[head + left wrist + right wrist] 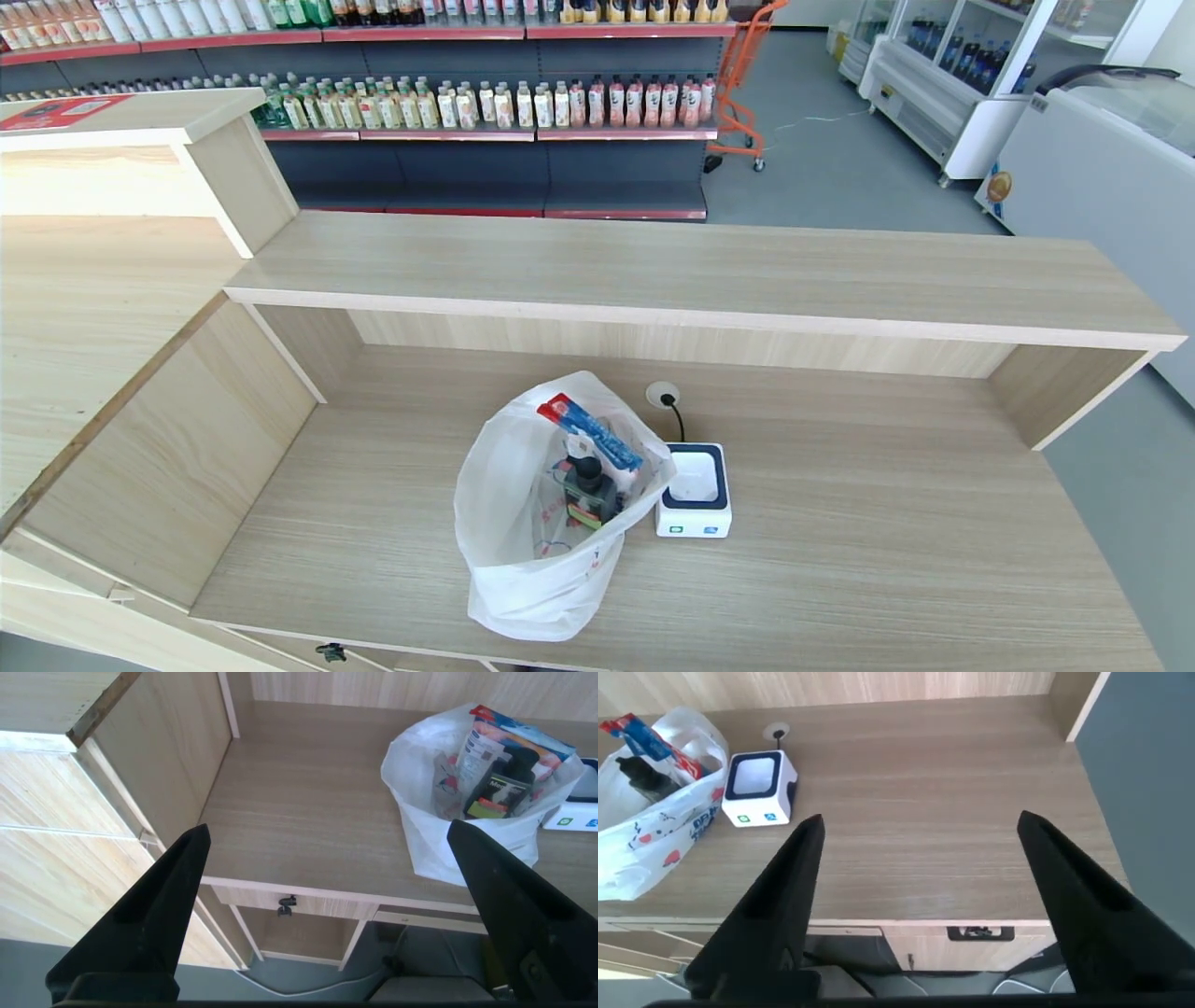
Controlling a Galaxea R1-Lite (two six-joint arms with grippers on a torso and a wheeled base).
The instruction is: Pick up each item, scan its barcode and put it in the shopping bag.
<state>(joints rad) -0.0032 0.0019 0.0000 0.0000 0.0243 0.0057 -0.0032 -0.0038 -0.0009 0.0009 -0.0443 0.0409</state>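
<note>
Shopping bag (541, 560) sits on the desk (840, 560), touching the left side of the scanner (693, 490), mouth open, goods inside.

Left claw (327, 831): spread wide, grasping nothing, touching nothing; hangs off the desk's near edge, well left of the scanner.

Right claw (922, 819): likewise released and bare, nearer than the scanner and to its right.

Risks:
- The red-and-blue pack (588, 431) leans inside the bag's mouth, its red end away from the scanner. A nudge to the limp film may tip it out.
- The bag stands near the desk edge. A snagged finger could drag it off.
</note>
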